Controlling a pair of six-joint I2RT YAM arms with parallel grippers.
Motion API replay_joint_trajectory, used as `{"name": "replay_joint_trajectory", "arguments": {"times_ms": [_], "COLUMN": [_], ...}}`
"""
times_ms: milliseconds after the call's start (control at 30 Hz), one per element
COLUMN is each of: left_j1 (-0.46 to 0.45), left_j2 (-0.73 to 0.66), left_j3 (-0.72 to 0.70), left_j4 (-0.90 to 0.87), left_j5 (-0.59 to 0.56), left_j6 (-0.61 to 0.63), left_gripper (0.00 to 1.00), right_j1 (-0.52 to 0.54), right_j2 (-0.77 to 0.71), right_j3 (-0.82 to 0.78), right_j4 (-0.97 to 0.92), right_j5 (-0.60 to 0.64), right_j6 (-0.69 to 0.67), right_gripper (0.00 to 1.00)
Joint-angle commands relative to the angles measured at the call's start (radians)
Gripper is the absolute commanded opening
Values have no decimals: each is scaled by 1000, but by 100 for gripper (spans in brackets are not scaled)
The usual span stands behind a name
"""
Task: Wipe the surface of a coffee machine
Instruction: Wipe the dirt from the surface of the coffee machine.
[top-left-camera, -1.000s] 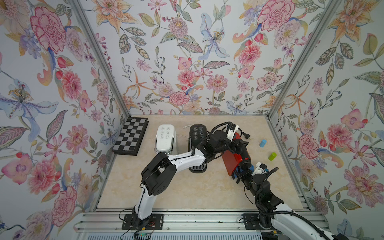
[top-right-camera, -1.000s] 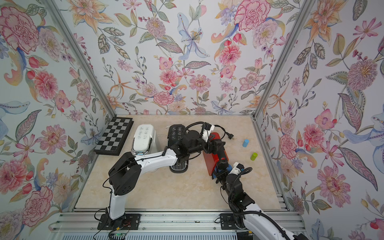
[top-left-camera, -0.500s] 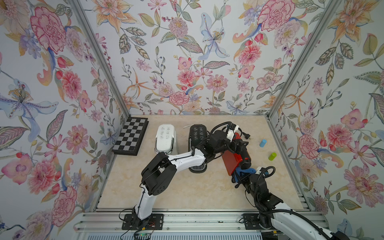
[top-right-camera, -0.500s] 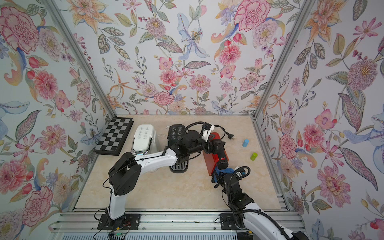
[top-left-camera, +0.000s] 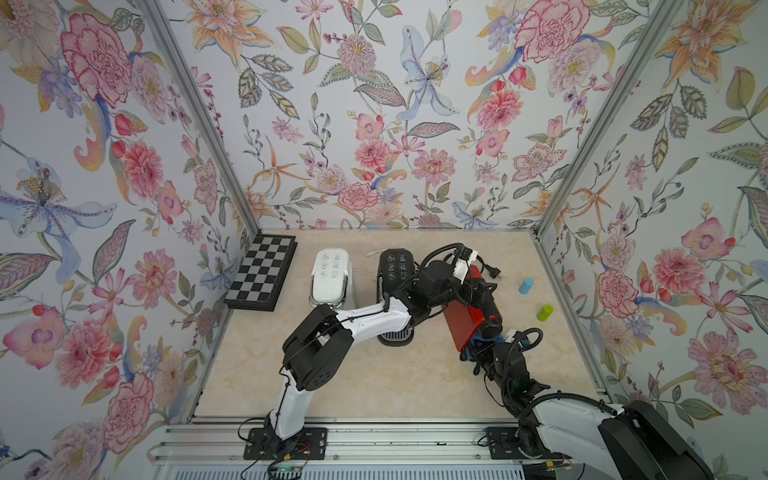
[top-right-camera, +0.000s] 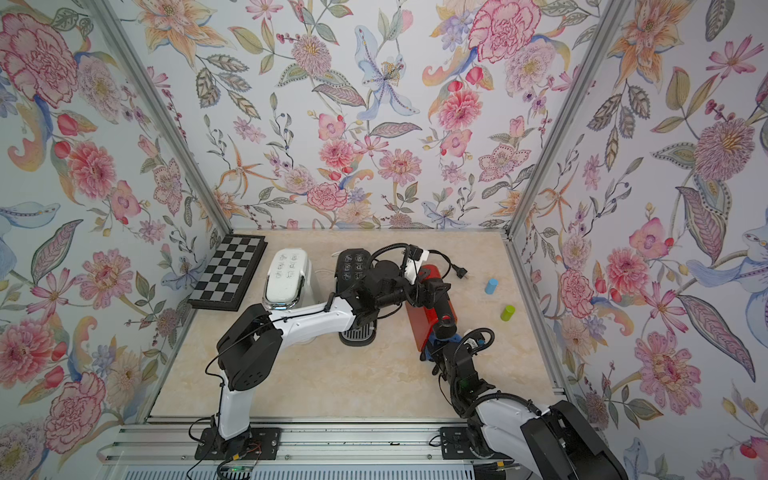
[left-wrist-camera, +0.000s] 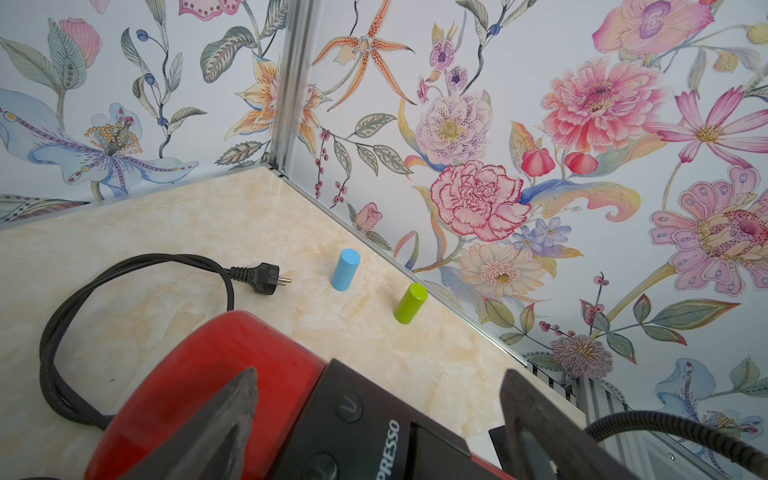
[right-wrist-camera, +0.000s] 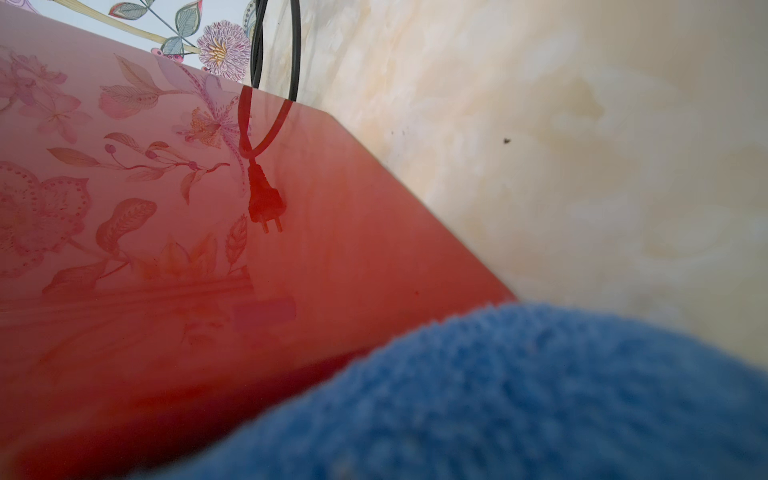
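Red coffee machine (top-left-camera: 457, 328): stands on the table (top-left-camera: 353, 386), right of centre.
Left gripper (left-wrist-camera: 378, 376): jaws wide, astride the machine's top; likely steadying it.
Right gripper (top-left-camera: 485, 351): clamped on a blue cloth (right-wrist-camera: 519, 395) pressed against the red side.
Change: cloth has slid toward the side's near lower corner.
Meaning: this stroke looks nearly spent; other faces remain.

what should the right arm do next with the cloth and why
Probably sweep the blue cloth along the side panel of the red coffee machine. The right end effector is shut on the cloth, which appears pressed at the panel's lower front corner, with most of the panel lying beyond it.
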Motion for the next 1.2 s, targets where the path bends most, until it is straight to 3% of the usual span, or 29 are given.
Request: {"name": "replay_joint_trajectory", "arguments": {"times_ms": [0, 233, 567, 800, 1000, 1167], "left_j1": [1, 2, 7, 8, 8, 10], "left_j2": [45, 42, 49, 63, 65, 61], "left_j3": [-46, -51, -35, -12, 1, 0], "left_j4": [-147, -137, -146, -157, -171, -181], "left_j5": [45, 48, 46, 48, 48, 44], "left_j6": [-44, -47, -45, -41, -35, -30], "left_gripper": [92, 92, 92, 91, 91, 91], "right_j1": [1, -16, -32, -30, -31, -32], "right_j2": [-62, -332, -534, -822, -882, -841], "right_j3": [-39, -47, -108, -93, -88, -15], "right_j4": [26, -156, -258, -541, -624, -718], "right_j5": [-96, -92, -126, -115, -130, -93], "right_j6": [45, 59, 112, 127, 131, 89], "right_gripper": [0, 0, 0, 0, 0, 0]}}
